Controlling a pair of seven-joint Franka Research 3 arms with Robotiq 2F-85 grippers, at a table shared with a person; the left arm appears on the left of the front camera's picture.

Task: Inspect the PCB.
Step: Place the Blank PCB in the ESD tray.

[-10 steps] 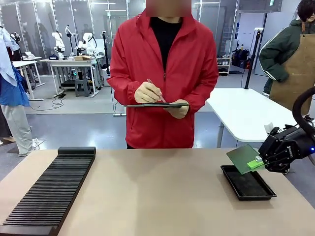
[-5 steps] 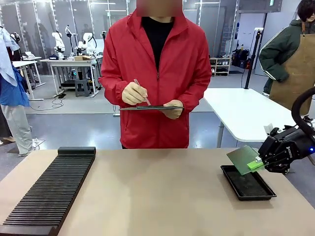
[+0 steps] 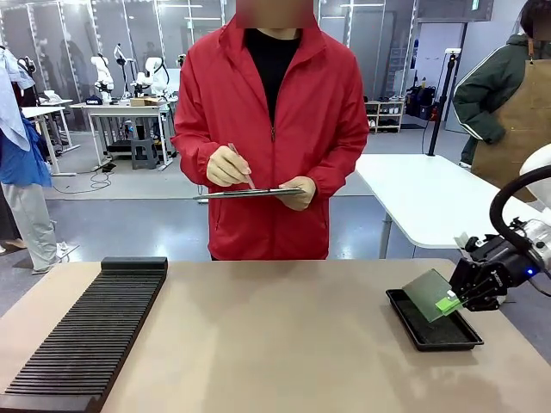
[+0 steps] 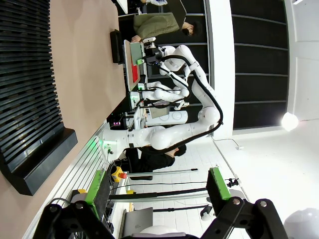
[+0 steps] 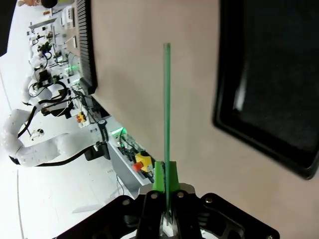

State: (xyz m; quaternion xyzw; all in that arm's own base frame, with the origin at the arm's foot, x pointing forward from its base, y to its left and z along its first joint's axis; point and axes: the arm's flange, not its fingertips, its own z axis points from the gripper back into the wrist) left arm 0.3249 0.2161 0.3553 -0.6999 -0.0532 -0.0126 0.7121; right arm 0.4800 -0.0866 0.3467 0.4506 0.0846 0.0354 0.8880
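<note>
The PCB (image 3: 428, 293) is held by one edge between the green pads of the right gripper (image 3: 449, 302), which is closed onto it. In the front view the board is seen tilted, projecting up and to the picture's left from the fingertips, and is suspended above the black tray (image 3: 433, 323) at the right end of the table (image 3: 284, 344); no contact between board and tray can be made out. In the right wrist view the PCB (image 5: 166, 109) is seen edge-on as a thin green line running straight out from the right gripper (image 5: 166, 185), with the tray (image 5: 264, 79) to one side of it.

In the left wrist view the left gripper (image 4: 154, 191) is seen with its fingers spread wide apart and nothing between them.

A black ribbed rack (image 3: 86, 331) lies at the left end of the table. At the far side a person (image 3: 275, 129) holds a dark tablet (image 3: 250, 194) in one hand and a pen (image 3: 241, 163) in the other.
</note>
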